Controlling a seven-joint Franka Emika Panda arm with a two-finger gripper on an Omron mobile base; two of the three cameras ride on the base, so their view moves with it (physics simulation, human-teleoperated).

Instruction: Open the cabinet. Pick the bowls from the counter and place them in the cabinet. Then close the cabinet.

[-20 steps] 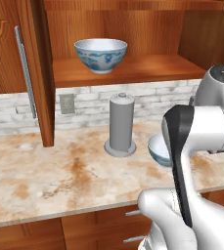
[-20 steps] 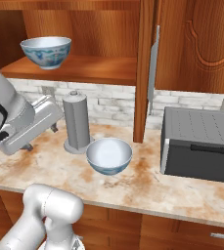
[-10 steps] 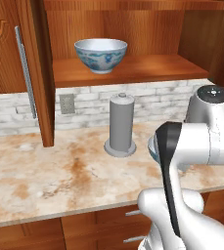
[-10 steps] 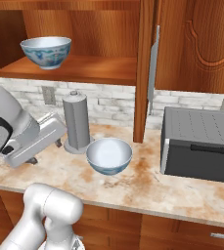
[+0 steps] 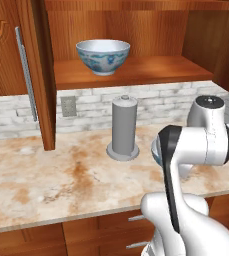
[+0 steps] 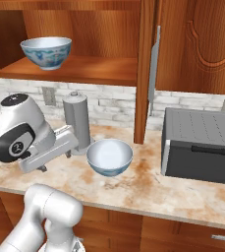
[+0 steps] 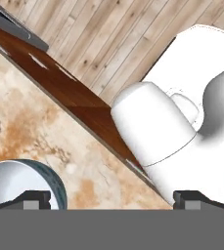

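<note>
Open pincer (image 7: 111,199) hangs above the glossy, stiff, likely slippery, breakable bowl (image 6: 109,156); pinch its rim at three o'clock.

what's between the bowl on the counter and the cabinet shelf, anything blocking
Nothing visible blocks it. The bowl on the counter sits below the open cabinet; the grey cylinder stands beside it, and the second bowl leaves shelf room.

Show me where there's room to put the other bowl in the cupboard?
The wooden shelf is bare to the right of the blue-patterned bowl already on it. Below, the mottled beige stone counter is mostly clear around the grey cylinder and second bowl.
</note>
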